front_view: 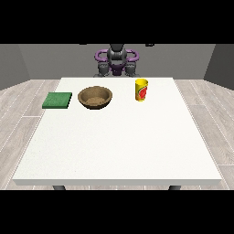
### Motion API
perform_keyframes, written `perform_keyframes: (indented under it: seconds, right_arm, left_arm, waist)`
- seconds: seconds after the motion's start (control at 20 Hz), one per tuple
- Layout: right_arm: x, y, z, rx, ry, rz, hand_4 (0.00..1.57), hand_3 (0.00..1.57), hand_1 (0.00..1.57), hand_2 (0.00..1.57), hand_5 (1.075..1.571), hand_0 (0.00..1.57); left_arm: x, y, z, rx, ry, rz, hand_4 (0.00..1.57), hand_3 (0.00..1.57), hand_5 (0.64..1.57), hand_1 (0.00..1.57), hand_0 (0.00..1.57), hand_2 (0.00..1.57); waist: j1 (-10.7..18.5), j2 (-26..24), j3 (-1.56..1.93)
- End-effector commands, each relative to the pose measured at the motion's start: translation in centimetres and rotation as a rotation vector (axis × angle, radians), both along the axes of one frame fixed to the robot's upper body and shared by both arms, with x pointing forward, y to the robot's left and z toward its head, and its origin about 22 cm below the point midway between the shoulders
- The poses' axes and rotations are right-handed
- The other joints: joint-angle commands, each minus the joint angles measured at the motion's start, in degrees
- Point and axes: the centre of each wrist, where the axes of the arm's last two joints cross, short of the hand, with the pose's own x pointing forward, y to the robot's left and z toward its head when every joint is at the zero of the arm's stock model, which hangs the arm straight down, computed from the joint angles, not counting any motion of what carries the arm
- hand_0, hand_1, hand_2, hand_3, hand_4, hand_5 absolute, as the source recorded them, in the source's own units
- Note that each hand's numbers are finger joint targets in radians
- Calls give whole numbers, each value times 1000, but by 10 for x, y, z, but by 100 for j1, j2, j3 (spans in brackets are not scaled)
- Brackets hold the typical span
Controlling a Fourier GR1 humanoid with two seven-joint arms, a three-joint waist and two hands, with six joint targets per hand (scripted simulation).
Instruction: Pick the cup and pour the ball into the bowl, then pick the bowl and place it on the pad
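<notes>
Front view: upright yellow cup (141, 90) with red label beside brown wooden bowl (95, 97); finger state indiscernible.

1. A large white table (119, 146) carries three things, all in its far half.
2. A brown bowl (95, 97) sits at about 11 o'clock from the table's centre.
3. A green pad (57, 100) lies at 9 o'clock of the bowl, apart from it.
4. A yellow cup (141, 90) stands upright at about 1 o'clock from the centre.

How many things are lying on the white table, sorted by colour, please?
Green: 1, the pad
Brown: 1, the bowl
Yellow with red: 1, the cup
Total: 3
</notes>
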Motion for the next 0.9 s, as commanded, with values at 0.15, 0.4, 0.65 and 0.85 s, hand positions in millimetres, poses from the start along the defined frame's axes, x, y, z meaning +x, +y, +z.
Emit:
perform_keyframes:
  seconds: [0.15,0.4,0.65,0.85]
  right_arm:
    - [17,20,1,10,-206,15,712,87,0,0,1545,0]
    - [28,-9,-7,30,-299,28,691,0,0,0,1547,0]
    - [25,-28,-7,-9,-303,73,683,0,0,0,1553,0]
    - [38,-53,-21,31,-301,27,667,0,0,0,1559,0]
  left_arm:
    - [26,6,-18,61,-210,26,548,0,1526,0,0,0]
    - [37,22,-42,130,-309,54,555,0,1496,0,0,0]
    - [42,38,-95,127,-257,52,307,0,1480,0,0,0]
    - [55,34,-108,130,-235,38,0,0,1451,0,0,0]
  waist:
    - [-108,1510,-1]
    - [-165,2193,0]
    - [-377,2219,-1]
    - [-267,2114,1]
